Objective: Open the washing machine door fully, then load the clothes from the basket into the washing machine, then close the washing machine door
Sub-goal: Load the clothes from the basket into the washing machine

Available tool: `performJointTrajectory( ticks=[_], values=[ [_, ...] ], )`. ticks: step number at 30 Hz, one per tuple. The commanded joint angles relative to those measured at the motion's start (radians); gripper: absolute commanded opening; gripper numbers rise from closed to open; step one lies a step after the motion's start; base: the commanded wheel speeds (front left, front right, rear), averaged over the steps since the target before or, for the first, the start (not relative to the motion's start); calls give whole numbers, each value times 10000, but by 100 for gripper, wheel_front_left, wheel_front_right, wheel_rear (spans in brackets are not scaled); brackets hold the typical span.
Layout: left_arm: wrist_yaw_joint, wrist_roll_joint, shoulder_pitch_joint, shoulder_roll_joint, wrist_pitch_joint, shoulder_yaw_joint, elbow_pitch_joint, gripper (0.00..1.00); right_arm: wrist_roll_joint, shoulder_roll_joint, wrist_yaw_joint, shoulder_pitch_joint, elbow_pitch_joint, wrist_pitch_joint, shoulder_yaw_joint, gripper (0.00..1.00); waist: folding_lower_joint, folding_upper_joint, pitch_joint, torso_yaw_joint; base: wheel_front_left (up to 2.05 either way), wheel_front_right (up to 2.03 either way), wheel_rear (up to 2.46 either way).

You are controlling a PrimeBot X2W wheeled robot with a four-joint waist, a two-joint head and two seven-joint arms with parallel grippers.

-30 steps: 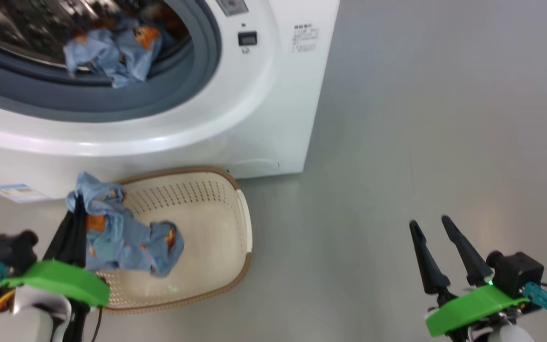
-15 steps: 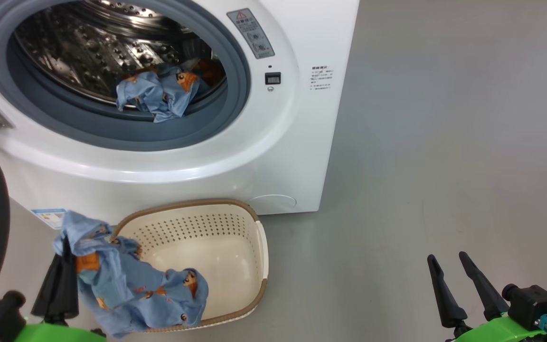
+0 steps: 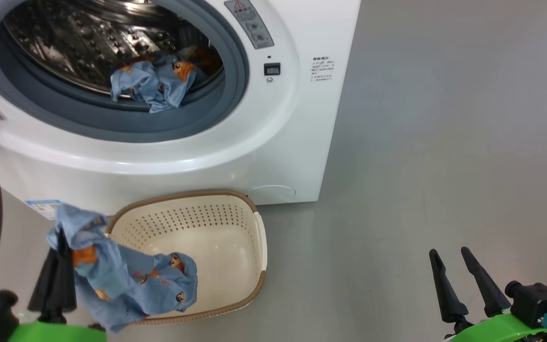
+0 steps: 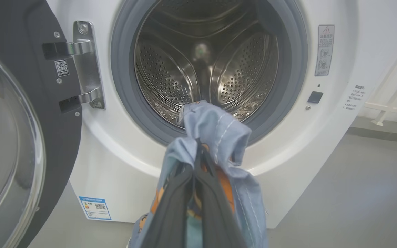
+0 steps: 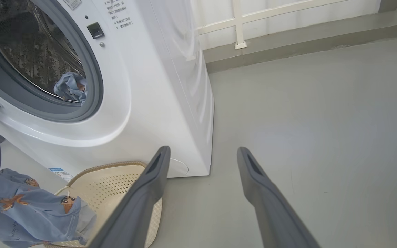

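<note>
Clamped on the clothes [image 3: 126, 280], the left gripper [image 4: 198, 162] should lift their tail, seemingly resting on the basket [image 3: 260, 247] rim, clear over the gasket [image 3: 112, 129]; the right gripper [image 3: 449, 252] stands open.

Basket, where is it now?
In the head view, the basket sits on the floor at lower left, directly before the washing machine, clothes trailing into its left end.

Head cam: high, looking down on washer [image 3: 283, 142] front and basket [image 3: 183, 194]. Left wrist cam: low, close, facing drum [image 4: 171, 79] squarely. Right wrist cam: oblique, from the right. All share the washer's opening.
</note>
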Motion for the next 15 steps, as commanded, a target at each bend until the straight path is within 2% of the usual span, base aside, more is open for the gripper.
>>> performJointTrajectory(
  ticks=[1, 8, 15],
  values=[
    [15, -137, -620, 174, -63, 333, -211, 0, -62, -76, 16, -113, -294, -48, 219, 100, 0, -1, 218, -55, 0, 0, 0],
    [15, -485, -2380, 723, -63, 85, 140, 0, -164, 135, 16, -542, -318, -48, 316, 100, 0, -1, 887, -291, 0, 0, 0],
    [15, -711, -4822, 1266, -63, -135, 883, 0, -273, 379, 16, -1019, -377, -48, 426, 100, 0, -1, 1660, -682, 0, 0, 0]
  ],
)
